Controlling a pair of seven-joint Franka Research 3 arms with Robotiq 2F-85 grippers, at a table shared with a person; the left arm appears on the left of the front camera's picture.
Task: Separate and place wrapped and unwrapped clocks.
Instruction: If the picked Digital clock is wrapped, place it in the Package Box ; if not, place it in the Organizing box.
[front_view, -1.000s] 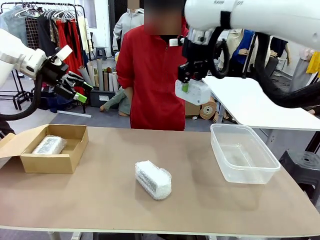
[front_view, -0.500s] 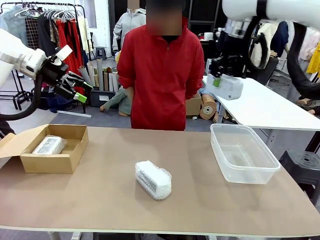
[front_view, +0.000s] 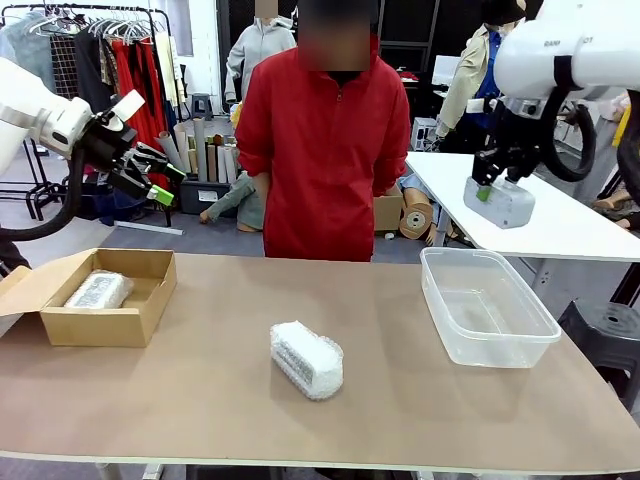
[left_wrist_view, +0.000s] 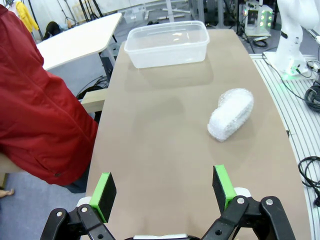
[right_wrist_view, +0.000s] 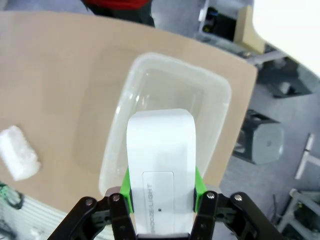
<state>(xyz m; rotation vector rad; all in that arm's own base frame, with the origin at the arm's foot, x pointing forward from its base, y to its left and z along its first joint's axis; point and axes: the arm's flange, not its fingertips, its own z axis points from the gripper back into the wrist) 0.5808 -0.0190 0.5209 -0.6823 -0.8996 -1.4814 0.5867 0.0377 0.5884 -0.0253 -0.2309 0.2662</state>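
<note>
Right tool (front_view: 489, 190) grips the bare clock (front_view: 505, 205) high over the tub (front_view: 437, 288), mid-carry. Next, I judge: lower it inside, then release. Left tool (front_view: 152, 176) hangs open, far left. One wrapped clock (front_view: 306, 359) lies in the middle of the surface (front_view: 200, 400), a second wrapped clock (front_view: 97, 290) in the box (front_view: 105, 327).

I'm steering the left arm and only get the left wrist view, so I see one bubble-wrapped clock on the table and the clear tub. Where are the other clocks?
Observer: A second wrapped clock lies inside the open cardboard box at the left end of the table.
Operator: And the unwrapped one?
Observer: The right gripper has its fingers shut on the bare white clock, held up in the air.
Operator: Held where?
Observer: Above the clear tub; the right wrist view looks past the clock down into it.
</note>
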